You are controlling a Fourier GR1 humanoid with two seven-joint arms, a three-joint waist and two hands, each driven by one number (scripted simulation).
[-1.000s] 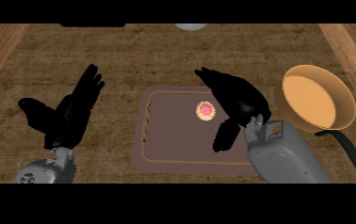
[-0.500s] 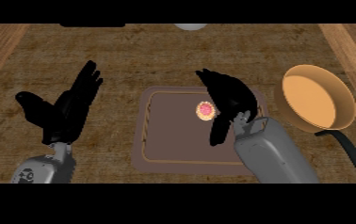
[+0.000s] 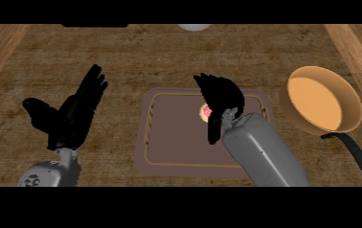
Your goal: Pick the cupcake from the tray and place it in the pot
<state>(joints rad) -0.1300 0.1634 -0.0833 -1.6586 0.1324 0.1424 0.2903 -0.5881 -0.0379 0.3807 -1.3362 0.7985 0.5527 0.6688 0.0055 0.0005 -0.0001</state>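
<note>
While right hand (image 3: 222, 97) hangs over tray (image 3: 170, 143), cupcake (image 3: 205, 112) peeks out at its left, thumb-side edge, mostly hidden beneath palm. Fingers straight, pointing away from robot, thumb spread apart toward wrist; nothing clamped. Cupcake round, no long axis to match. Pot (image 3: 318, 102) lies right of this hand, well apart, off tray. Left hand (image 3: 71, 119) open, resting beyond tray's left edge; right hand clearly nearer.
</note>
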